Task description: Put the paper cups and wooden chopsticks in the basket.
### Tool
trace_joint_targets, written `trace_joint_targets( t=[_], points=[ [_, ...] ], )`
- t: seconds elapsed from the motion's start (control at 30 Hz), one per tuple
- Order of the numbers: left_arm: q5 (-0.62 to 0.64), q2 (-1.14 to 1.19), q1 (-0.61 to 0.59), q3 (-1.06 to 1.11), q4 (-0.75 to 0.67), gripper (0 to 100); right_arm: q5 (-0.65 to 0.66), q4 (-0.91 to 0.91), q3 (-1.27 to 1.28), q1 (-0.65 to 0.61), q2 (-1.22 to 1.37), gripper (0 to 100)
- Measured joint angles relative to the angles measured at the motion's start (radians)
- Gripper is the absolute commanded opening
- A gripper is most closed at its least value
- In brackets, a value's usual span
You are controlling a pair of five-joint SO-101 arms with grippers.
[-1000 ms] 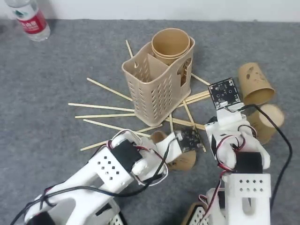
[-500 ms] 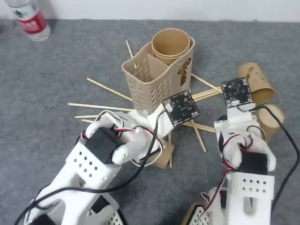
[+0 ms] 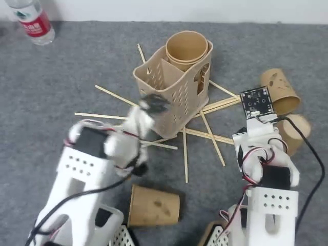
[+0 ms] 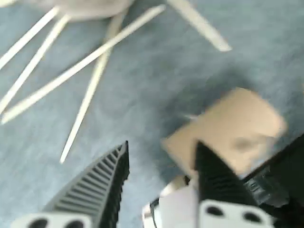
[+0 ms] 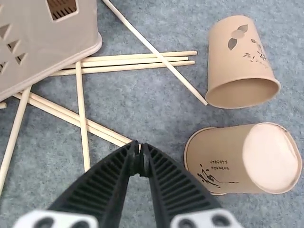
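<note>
From above, the basket (image 3: 171, 100) stands mid-bench (image 3: 51, 77) with stacked cups (image 3: 187, 47) in its far compartment. Chopsticks (image 3: 110, 117) fan out around its foot, and I cannot tell that any are inside. A loose cup (image 3: 154, 206) lies on its side by my left arm (image 3: 97, 154), and two other cups (image 3: 279, 91) lie beside my right arm (image 3: 264, 174). My left arm is close against the basket wall, so I judge a careless swing could shove or tip the basket and spill the stack

Through my left wrist, my left fingers (image 4: 161, 147) are spread, nothing between them, with the loose cup (image 4: 228, 130) just past one tip. Closing from here would likely catch its wall off-centre and crush it or send it rolling

Through my right wrist, my right fingers (image 5: 140, 147) are pressed together, empty, over bare bench between the chopsticks (image 5: 128, 61) and the two other cups (image 5: 240, 66). The sticks overlap, so pinching one may drag its neighbours, and a nudge could roll either cup away
</note>
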Motion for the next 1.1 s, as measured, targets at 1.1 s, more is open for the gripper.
trace_joint_targets(
  t=[1.1],
  points=[
    [-0.371, -0.002, 0.457, 0.106, 0.034, 27, 0.0, 0.0, 0.0, 0.0, 0.0, 0.9]
  ],
)
